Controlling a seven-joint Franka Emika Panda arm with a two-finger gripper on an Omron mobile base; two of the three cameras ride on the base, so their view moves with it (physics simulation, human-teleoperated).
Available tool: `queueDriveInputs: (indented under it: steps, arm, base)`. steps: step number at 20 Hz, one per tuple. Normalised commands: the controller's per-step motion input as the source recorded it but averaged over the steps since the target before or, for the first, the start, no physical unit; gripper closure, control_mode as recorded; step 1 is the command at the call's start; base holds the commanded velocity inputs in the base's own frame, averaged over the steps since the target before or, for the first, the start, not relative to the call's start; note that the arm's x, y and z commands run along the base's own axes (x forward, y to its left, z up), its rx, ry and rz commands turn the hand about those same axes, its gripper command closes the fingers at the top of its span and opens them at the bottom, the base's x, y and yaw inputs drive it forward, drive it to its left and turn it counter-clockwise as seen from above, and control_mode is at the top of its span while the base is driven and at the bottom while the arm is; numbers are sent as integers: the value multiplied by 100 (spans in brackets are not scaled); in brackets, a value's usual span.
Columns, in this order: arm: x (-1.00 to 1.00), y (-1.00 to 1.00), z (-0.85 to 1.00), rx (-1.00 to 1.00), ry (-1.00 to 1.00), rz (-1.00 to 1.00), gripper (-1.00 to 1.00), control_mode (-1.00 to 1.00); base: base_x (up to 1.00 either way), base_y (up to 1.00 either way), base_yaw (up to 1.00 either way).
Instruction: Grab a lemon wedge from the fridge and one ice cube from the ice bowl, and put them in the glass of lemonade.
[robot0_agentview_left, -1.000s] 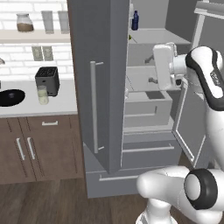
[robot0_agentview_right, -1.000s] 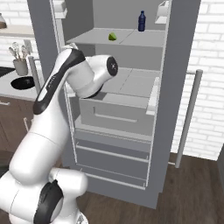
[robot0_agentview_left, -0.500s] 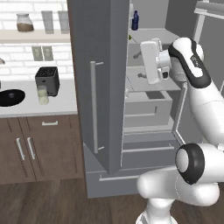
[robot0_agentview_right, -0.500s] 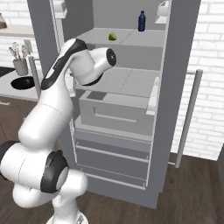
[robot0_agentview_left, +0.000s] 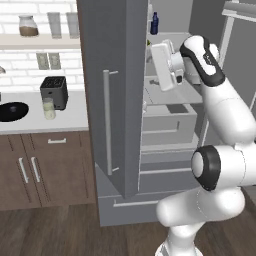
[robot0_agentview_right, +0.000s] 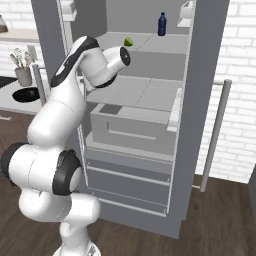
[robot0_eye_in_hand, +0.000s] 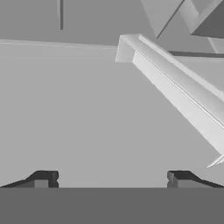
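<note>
Right base view is showing the fridge (robot0_agentview_right: 200, 100) standing open, the lemon wedge (robot0_agentview_right: 128, 41) sitting on its upper shelf near a blue bottle (robot0_agentview_right: 161, 24). The jaws are spreading wide, pinching nothing. The ice bowl (robot0_agentview_left: 11, 111) and the glass of lemonade (robot0_agentview_left: 48, 108) are resting on the tabletop (robot0_agentview_left: 65, 117).

The fridge (robot0_agentview_left: 107, 75) is plain grey, its inner shelves a paler grey. The lemon wedge (robot0_agentview_right: 128, 42) is yellow-green; at its 2 o'clock stands a dark blue bottle (robot0_agentview_right: 161, 24). The ice bowl (robot0_agentview_left: 11, 111) is black, on a pale grey counter (robot0_agentview_left: 70, 117). At the bowl's 2 o'clock the toaster (robot0_agentview_left: 54, 91) is black. The glass of lemonade (robot0_agentview_left: 48, 108) holds pale yellowish-white liquid. The cabinets (robot0_agentview_left: 45, 167) are brown wood grain; the wall (robot0_agentview_left: 30, 67) is white brick.
</note>
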Motion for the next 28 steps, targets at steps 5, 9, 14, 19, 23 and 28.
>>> queueDriveInputs:
  steps: [5,9,14,19,23,28]
  arm:
    - [-10,76,0,0,1,0,-100,-100]
    - [-51,86,0,0,0,2,-100,-100]
    - [-55,96,0,0,0,2,-100,-100]
    - [-19,94,0,0,0,0,-100,-100]
    - [5,10,3,-6,3,-2,-100,-100]
    - [-60,-61,24,0,1,-7,-100,-100]
  base:
    - [0,0,0]
    - [0,0,0]
    - [0,0,0]
    - [0,0,0]
    - [0,0,0]
    - [0,0,0]
